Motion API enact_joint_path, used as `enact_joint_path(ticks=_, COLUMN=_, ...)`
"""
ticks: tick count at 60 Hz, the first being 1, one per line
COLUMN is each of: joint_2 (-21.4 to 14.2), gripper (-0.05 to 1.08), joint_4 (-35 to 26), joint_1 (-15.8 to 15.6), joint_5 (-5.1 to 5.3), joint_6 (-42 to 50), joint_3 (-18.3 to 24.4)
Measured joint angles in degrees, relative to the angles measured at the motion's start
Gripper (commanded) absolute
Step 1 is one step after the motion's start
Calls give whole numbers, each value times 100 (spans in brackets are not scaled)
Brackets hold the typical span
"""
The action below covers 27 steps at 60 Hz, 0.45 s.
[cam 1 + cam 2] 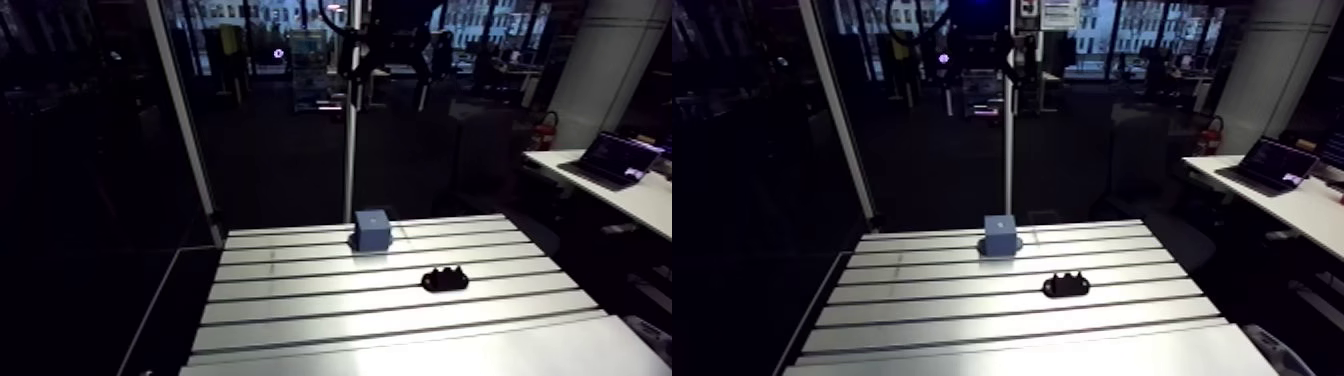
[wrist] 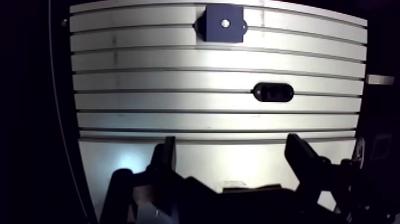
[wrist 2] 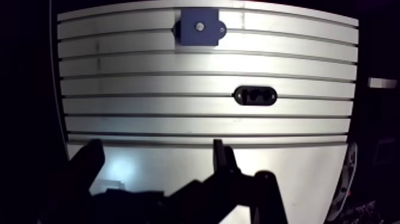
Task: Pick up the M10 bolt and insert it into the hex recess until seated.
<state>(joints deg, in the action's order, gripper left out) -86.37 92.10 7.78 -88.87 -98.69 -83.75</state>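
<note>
The gripper (image 2: 232, 143) hangs over the near edge of the table (image 2: 149, 59), its two fingers spread wide with nothing between them. Ahead, about midway to the far edge and off toward the right-hand edge, lies a low black oval holder (image 2: 273, 92) with dark lumps along its top. The M10 bolt is probably not among them, as no head or thread can be made out. Beyond, at the middle of the far edge, stands the blue block (image 2: 214, 31). A pale round spot (image 2: 225, 23) on its top face likely marks the bolt, whose outline is too small to tell. The step in hand appears to be the reach, which would go best with the gripper centred over the bolt in the blue block, fingers wide, coming straight down before closing.
</note>
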Motion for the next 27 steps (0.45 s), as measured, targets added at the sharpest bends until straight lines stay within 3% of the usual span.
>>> enact_joint_path(ticks=27, joint_2=-4, gripper=0, joint_4=4, joint_1=-21, joint_5=29, joint_6=12, joint_3=-6)
